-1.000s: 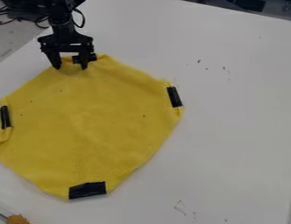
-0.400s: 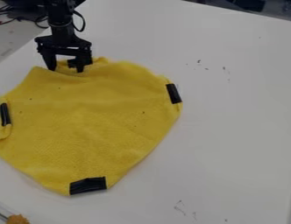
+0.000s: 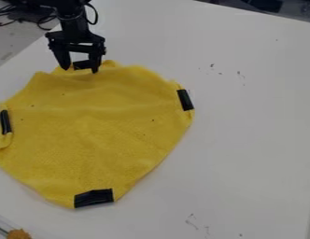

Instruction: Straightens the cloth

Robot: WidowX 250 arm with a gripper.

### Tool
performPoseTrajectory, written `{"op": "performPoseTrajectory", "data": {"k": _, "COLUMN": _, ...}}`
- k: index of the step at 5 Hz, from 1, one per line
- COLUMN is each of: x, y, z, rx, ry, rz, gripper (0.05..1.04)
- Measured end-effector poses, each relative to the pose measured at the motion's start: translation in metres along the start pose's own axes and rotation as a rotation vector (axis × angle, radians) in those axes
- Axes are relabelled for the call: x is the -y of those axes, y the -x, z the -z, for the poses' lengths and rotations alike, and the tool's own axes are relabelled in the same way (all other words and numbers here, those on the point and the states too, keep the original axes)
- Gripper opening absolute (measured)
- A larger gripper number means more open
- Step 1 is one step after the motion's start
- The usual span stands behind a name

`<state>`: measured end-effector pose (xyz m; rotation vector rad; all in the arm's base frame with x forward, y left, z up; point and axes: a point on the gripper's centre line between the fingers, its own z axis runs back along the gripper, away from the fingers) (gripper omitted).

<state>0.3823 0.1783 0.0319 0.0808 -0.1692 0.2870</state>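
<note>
While hanging at upper left over the far edge of the yellow cloth (image 3: 89, 130), has jaws parted wide on the black gripper (image 3: 81, 69), with a far black patch (image 3: 84, 65) between. For the cloth: lies across the left part of the white surface (image 3: 245, 140), rumpled toward the far edge; includes left (image 3: 4, 122), right (image 3: 186, 100) and near black patches (image 3: 93, 198).

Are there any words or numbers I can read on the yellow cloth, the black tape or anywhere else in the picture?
No, there are none that can be read. The yellow cloth has tiny dark specks, but they form no letters. The black tape pieces show no writing. The white table has small dark marks, and they don't make words or numbers either.
</note>
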Motion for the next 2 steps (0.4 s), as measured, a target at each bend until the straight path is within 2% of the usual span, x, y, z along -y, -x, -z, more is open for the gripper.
{"op": "performPoseTrajectory", "data": {"k": 1, "x": 0.0058, "y": -0.0063, "z": -0.0041, "rx": 0.022, "ry": 0.040, "rz": 0.036, "gripper": 0.999}}
{"op": "performPoseTrajectory", "data": {"k": 2, "x": 0.0108, "y": -0.0117, "z": -0.0135, "rx": 0.016, "ry": 0.059, "rz": 0.099, "gripper": 0.998}}
